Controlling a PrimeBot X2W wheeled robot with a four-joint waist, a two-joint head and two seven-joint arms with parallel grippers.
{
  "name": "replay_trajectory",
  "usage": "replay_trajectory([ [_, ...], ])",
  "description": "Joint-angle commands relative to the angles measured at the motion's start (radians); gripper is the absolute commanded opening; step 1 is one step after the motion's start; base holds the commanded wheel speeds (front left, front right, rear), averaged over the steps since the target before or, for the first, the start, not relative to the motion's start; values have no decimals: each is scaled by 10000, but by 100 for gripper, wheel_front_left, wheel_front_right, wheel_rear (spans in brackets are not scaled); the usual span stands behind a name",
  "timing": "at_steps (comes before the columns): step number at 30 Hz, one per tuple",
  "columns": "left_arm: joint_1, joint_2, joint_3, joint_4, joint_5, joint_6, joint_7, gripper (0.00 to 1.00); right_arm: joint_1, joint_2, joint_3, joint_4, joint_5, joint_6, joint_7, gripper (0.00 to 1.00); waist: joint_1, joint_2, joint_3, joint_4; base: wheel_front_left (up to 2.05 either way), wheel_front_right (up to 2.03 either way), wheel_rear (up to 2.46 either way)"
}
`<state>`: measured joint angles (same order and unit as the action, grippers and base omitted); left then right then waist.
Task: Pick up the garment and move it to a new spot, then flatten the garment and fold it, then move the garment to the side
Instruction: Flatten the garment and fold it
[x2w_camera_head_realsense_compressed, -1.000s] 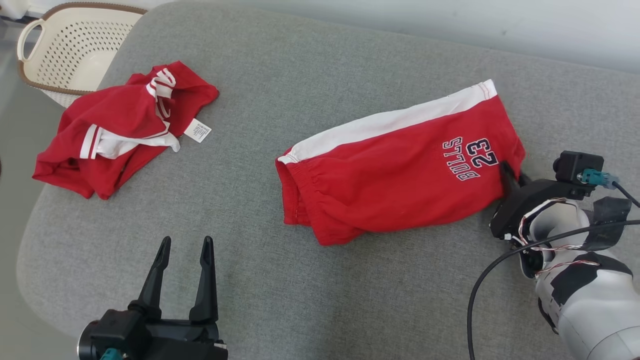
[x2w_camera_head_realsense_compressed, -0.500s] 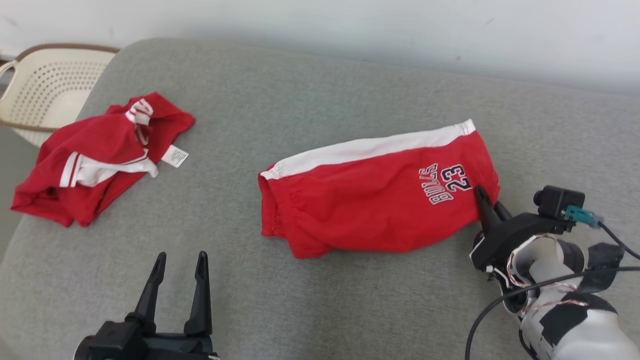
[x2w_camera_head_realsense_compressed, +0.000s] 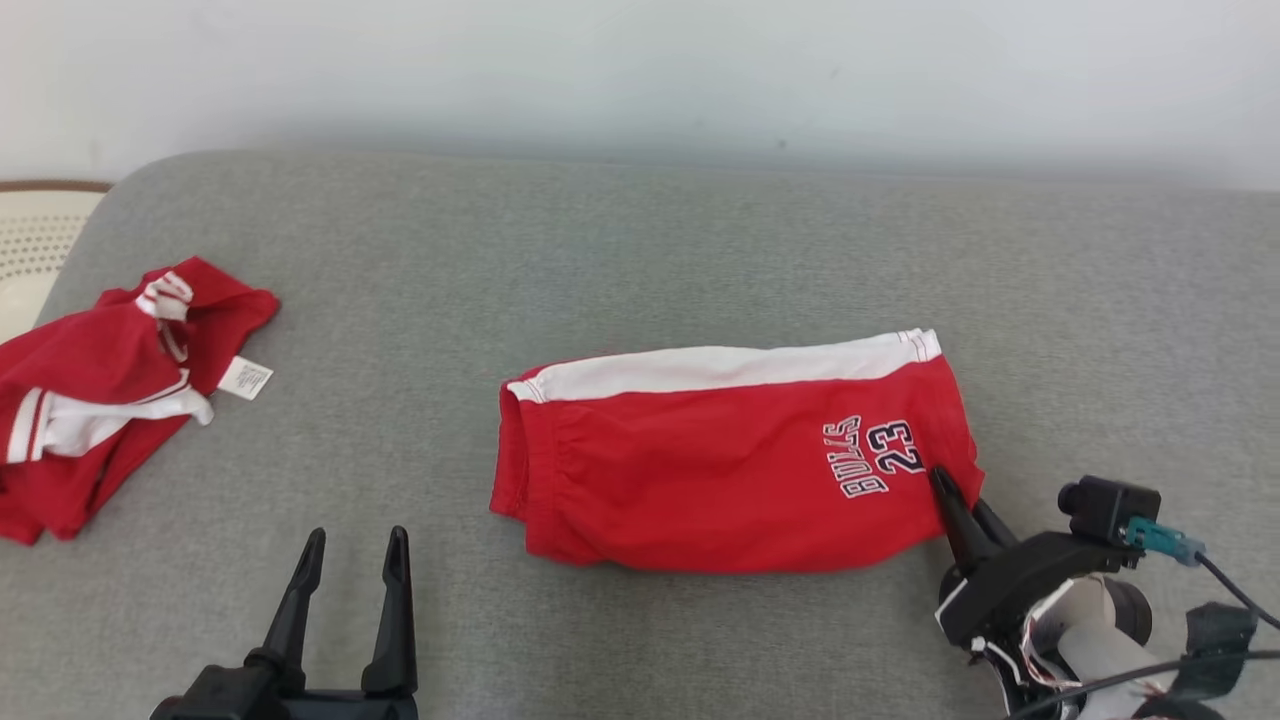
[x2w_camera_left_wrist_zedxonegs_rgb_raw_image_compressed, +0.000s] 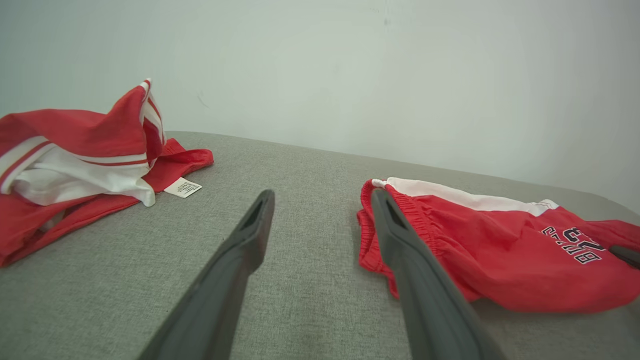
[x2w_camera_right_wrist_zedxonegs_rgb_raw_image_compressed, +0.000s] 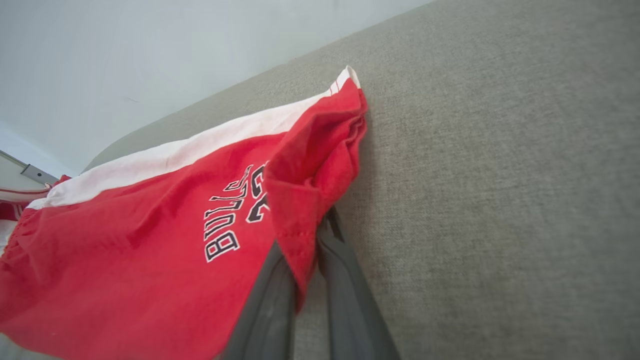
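Shorts (x2w_camera_head_realsense_compressed: 720, 480) lie, hem pinched in right tool (x2w_camera_head_realsense_compressed: 957, 490).

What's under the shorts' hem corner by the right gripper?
The right gripper pinches that hem of the shorts, with grey cushion beneath. Whatever else lies under the fabric is hidden.

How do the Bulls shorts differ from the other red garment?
The Bulls shorts lie spread out near the middle; the other red garment sits crumpled at the far left. The shorts carry lettering; the other garment shows a white tag. The right gripper pinches the shorts' corner; nothing touches the other garment. Both are red with white trim.
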<state>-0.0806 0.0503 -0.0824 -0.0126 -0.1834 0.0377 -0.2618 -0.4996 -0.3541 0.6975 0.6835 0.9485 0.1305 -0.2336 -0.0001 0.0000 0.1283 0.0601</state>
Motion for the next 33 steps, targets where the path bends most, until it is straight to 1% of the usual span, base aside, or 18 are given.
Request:
replay_trajectory([
  [1, 141, 6, 3, -35, 101, 6, -41, 100, 334, -53, -78, -231, 46, 5, 45, 0, 1, 0, -92, -282, 0, 0, 0],
  [6, 182, 4, 55, -59, 90, 25, -41, 100, 899, -123, -438, -797, -231, 5, 171, 0, 1, 0, -75, -484, 0, 0, 0],
  [9, 164, 4, 17, -3, 89, -53, -41, 100, 1342, -75, -720, -1099, -355, 5, 343, 0, 1, 0, -73, -495, 0, 0, 0],
  [12, 198, 4, 63, -36, 31, -20, -39, 100, 1719, -40, -1023, -1396, -499, 5, 507, 0, 1, 0, -85, -527, 0, 0, 0],
  [13, 216, 3, 75, -32, 15, -9, -39, 100, 1816, -56, -1140, -1426, -621, 5, 537, 22, 1, 0, -86, -534, 0, 0, 0],
  [14, 232, 4, 91, -24, 7, -6, -41, 100, 1886, -30, -1240, -1470, -731, 5, 565, 76, 1, 0, -92, -539, 0, 0, 0],
  [15, 242, 4, 98, -11, 0, -12, -39, 100, 2000, 96, -1359, -1587, -664, 5, 644, 100, 1, 0, -102, -542, 0, 0, 0],
  [16, 253, 4, 117, -3, -14, -19, -41, 100, 2081, 156, -1492, -1664, -706, 5, 650, 100, 1, 0, -121, -548, 0, 0, 0],
  [18, 266, 4, 164, 0, -33, -12, -39, 100, 2142, 103, -1785, -1728, -1063, 5, 670, 100, 1, 0, -159, -559, 0, 0, 0],
  [21, 236, 4, 250, 12, -39, -30, -41, 100, 2279, 204, -2202, -1791, -1687, 5, 571, 100, 1, 0, -227, -595, 0, 0, 0],
  [22, 236, 4, 250, 12, -39, -30, -41, 100, 2279, 204, -2202, -1791, -1687, 5, 571, 100, 1, 0, -227, -595, 0, 0, 0],
  [25, 387, 4, 234, -67, -19, 80, -41, 100, 2328, 335, -2700, -2017, -2286, 5, 410, 100, 1, 0, -327, -655, 0, 0, 0],
  [29, 504, 4, 334, -147, 14, 136, -41, 100, 2505, 472, -3211, -2555, -3290, 5, 163, 100, 1, 0, -429, -802, 0, 0, 0],
  [33, 615, 3, 501, -184, 73, 112, -39, 100, 2689, 512, -3576, -3277, -4633, 5, -85, 100, 1, 0, -539, -964, 0, 0, 0],
])
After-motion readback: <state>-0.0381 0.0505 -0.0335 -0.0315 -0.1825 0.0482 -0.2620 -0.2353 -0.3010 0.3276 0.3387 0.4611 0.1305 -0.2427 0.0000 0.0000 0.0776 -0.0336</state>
